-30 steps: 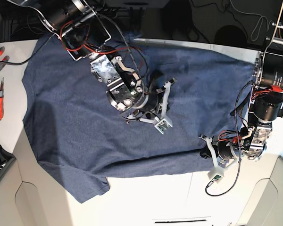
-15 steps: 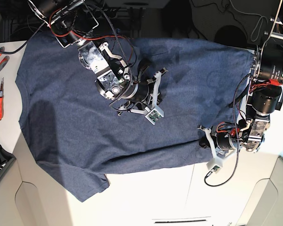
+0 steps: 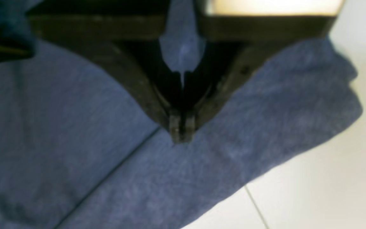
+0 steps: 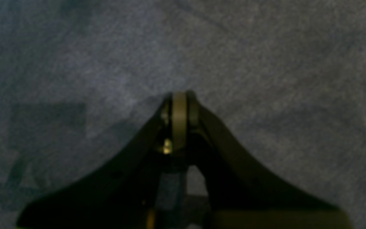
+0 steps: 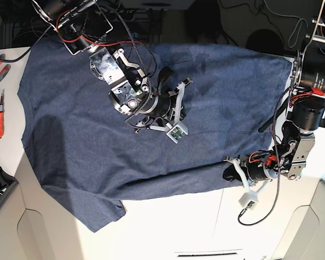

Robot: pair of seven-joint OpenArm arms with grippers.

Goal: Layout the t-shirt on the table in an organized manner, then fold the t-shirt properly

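From my station I saw the large dark heathered navy-blue short-sleeved cotton t-shirt (image 5: 146, 114) lying spread across the very large flat white tabletop (image 5: 173, 227), its plain side up, with one sleeve hanging out toward the near edge of the base view and the far side running close to the table's back edge. The left gripper (image 3: 181, 132) had its black jaws pressed together, tips down on the cloth near the hem corner; in its wrist view I could not tell whether a thin pinch of fabric sat between them or whether they merely rested on it. The right gripper (image 4: 179, 95) was likewise closed, over the middle of the shirt's body, the jaws meeting with nothing visibly bunched between them, though that view was dim and blurred. I judged the shirt was mostly laid out but not squared: the hem edge near the left gripper looked doubled over and rumpled, and the lower sleeve was skewed. The risks I weighed from there were these: if the left gripper pulled with only a faint hold, the hem could slip free and spring back into a crease; if it held both layers of the rolled edge, a tug would drag the whole side and not flatten it. The right gripper, pressing mid-body, could rake the fabric into a ridge if it travelled sideways, and the far side could be drawn off the table's back edge.
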